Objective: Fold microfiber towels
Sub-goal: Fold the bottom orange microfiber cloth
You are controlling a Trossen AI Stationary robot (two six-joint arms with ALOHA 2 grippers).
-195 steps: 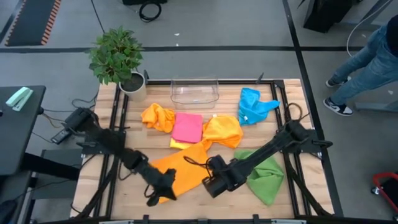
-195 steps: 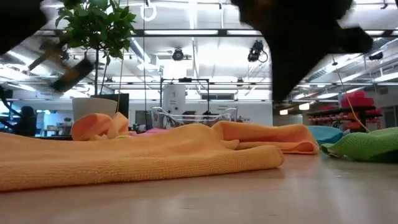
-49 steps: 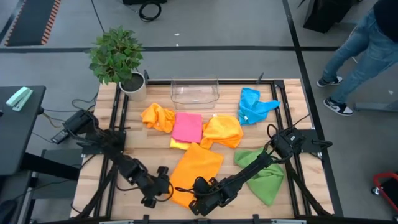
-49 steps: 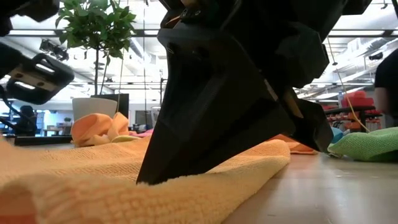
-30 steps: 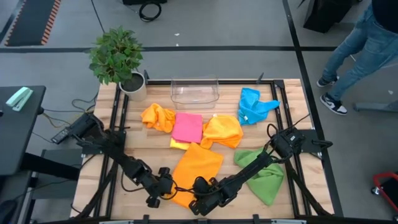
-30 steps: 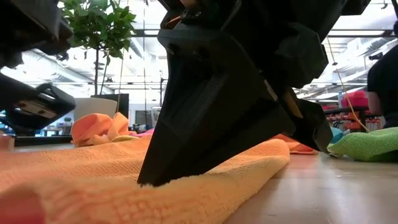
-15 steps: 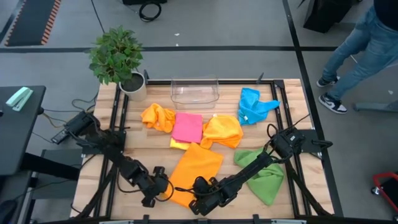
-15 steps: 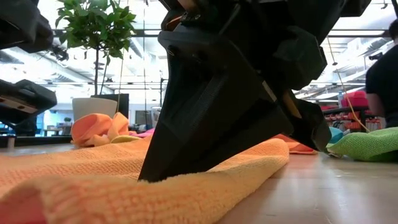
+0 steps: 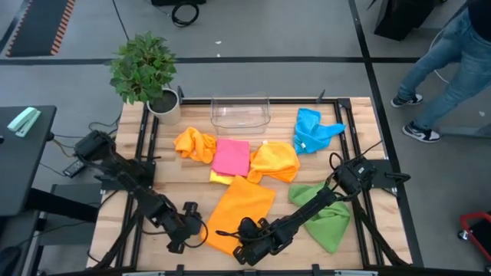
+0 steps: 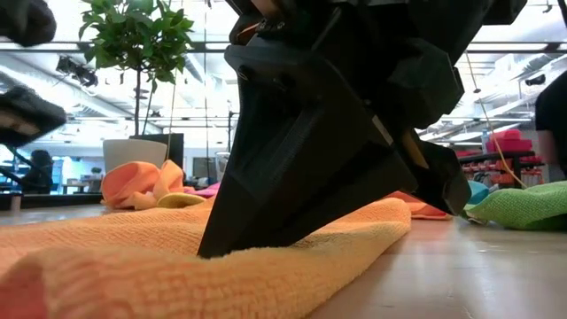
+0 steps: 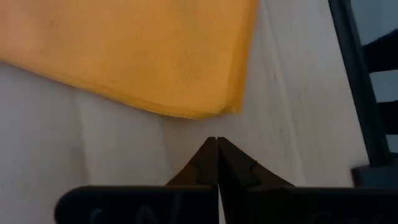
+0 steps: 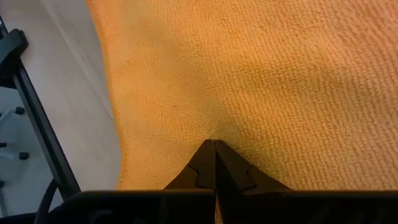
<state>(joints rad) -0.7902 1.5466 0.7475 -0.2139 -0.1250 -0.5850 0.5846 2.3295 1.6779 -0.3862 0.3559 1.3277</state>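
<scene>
Flat orange towel [image 9: 239,211] at 6 o'clock on the bench [image 9: 360,134]. Right fingers [image 9: 247,251] together, tips pressed onto its near edge, nothing pinched. Left fingers [image 9: 180,244] together, over bare wood just beside the towel's 9 o'clock edge, holding nothing. Other towels toward 12: crumpled orange one [image 9: 194,143], pink [image 9: 231,156] over yellow [image 9: 220,178], second bunched orange [image 9: 276,161], blue [image 9: 313,129] at 1 o'clock, green [image 9: 326,215] at 4 o'clock.
</scene>
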